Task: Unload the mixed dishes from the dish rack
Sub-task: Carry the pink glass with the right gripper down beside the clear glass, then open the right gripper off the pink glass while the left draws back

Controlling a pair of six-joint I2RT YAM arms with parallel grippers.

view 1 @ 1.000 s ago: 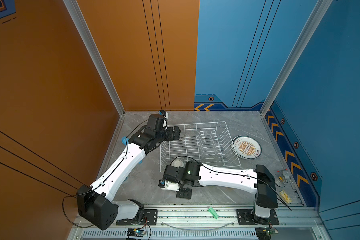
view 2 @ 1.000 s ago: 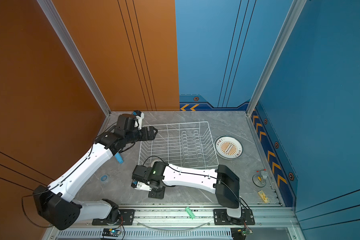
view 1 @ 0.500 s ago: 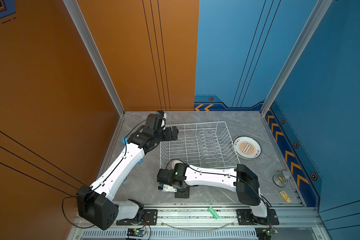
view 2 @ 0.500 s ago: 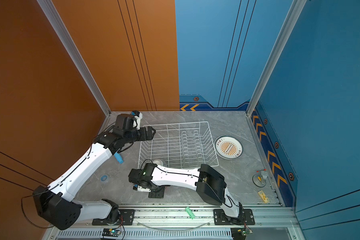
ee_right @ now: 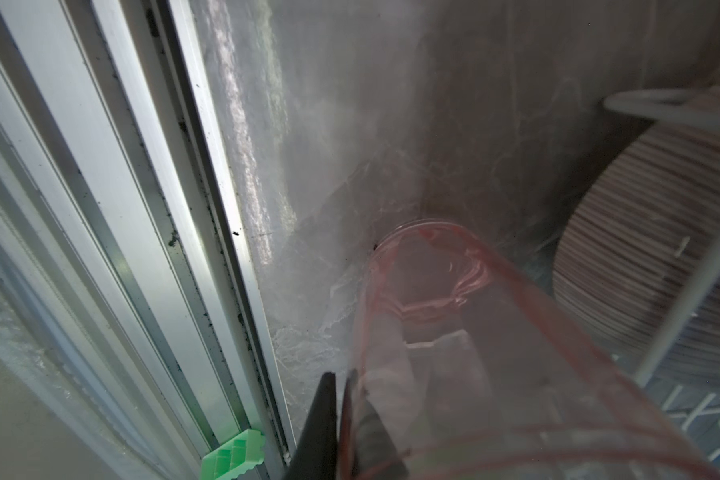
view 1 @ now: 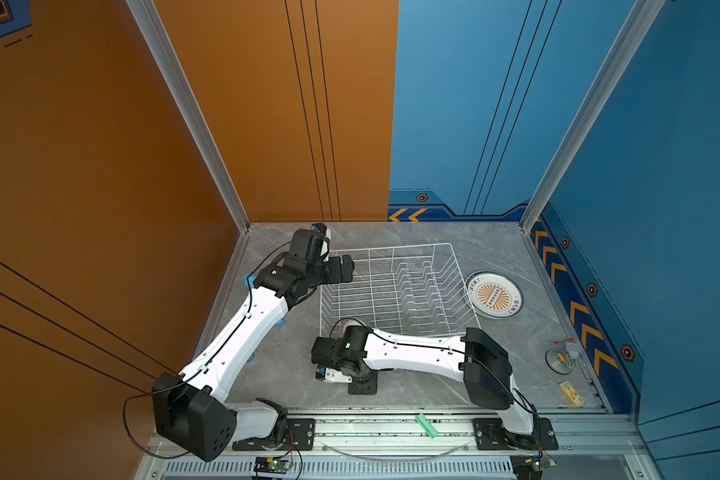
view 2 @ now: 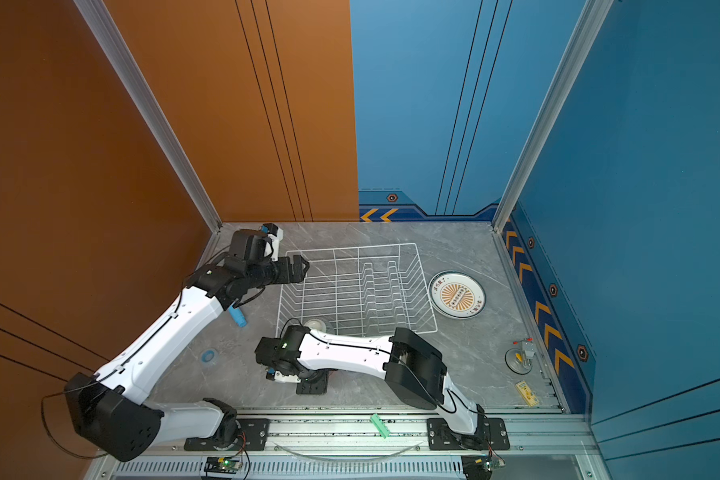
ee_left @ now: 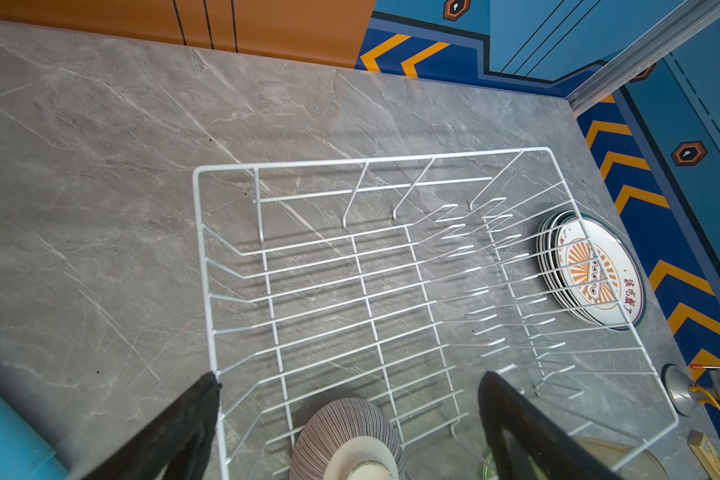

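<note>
White wire forms the dish rack [view 1: 400,248], which sits in the middle of the grey bench [view 1: 495,374] in both top views; the striped bowl [ee_left: 346,424] lies upside down inside it, in the near left corner, foot ring up. Outside the rack, just beside its right wall, the plates [view 1: 493,295] rest in a flat stack on the bench, the top one showing an orange sunburst; the left wrist view shows several rims layered under it.

The left end effector [view 1: 346,268] hovers over the rack's far left corner with its jaws spread wide and nothing between them; a light-blue cylinder [view 2: 238,318] lies on the bench under that arm.

The right end effector [ee_right: 341,376] points down at the bench just in front of the rack's near left corner; its jaws stand narrow over the wall of the pink tumbler [ee_right: 474,332], one finger inside and one outside. The tumbler's base is down at the bench close to the bowl; I cannot tell whether it touches. A small green clip [ee_right: 233,457] lies on the metal rail at the bench's front edge.
</note>
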